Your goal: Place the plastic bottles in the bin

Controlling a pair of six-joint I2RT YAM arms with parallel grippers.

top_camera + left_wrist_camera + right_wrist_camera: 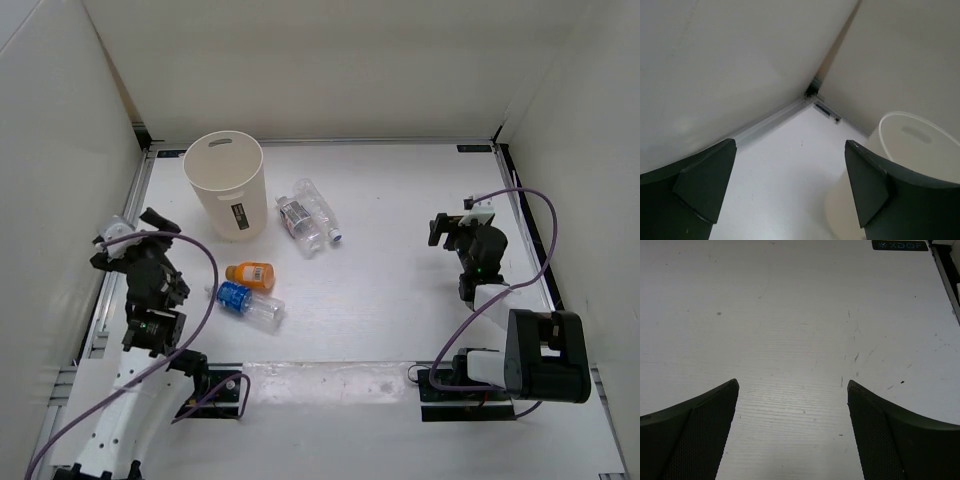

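Both jaws gape empty, while 4 bottles (248,303) (1 orange, 3 clear) lie near the cream-white bin (226,190).

Left arm (155,285) & right arm (480,258) — black joints, white lower links, purple cables (520,190); pincer fingers (690,440) dark, wedge-shaped w/ mesh texture.

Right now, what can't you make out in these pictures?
- Floor of the bin: top view, hidden by its own wall.
- Print on the plastic bottles: top view, too small.
- The bin's right side: left wrist view, cut by frame edge and claw finger.
- Bottles: outside both wrist views.
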